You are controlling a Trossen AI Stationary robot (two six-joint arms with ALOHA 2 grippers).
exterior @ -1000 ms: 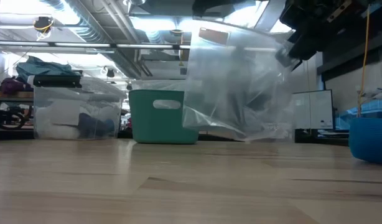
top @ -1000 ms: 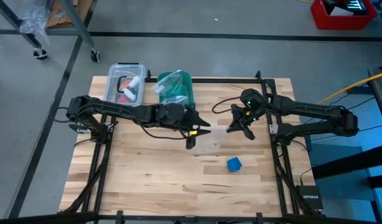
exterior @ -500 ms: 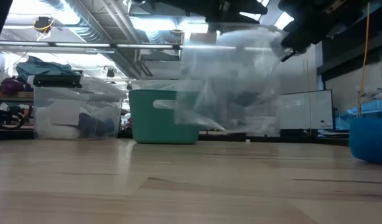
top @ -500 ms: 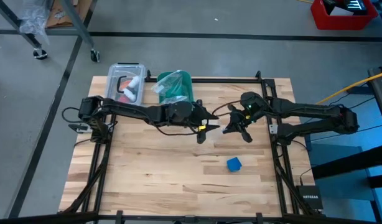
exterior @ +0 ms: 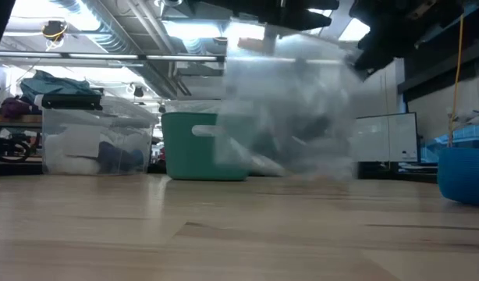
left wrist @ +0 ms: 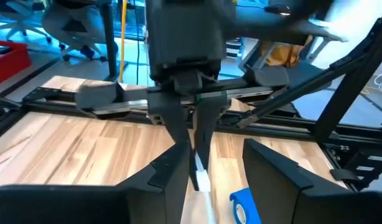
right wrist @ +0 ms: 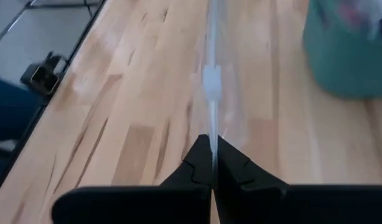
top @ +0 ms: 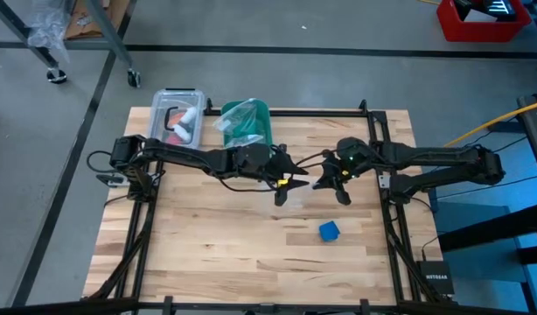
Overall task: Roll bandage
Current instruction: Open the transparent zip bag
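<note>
Table-level view shows clear bag [exterior: 290,117] hanging above wood.

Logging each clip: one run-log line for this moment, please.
right gripper: shut on clear plastic bag | left gripper: at bag, grip unclear | bandage: rolled, on table, untouched

Open tabletop [top: 207,236] around bandage [top: 329,231]

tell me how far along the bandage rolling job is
Done: the small bright blue bandage roll sits rolled on the wooden table, apart from both grippers. In hand: the right gripper is shut on the clear plastic bag, held above the table; the left gripper is at the bag's other edge. Left: probably bagging the roll.
</note>
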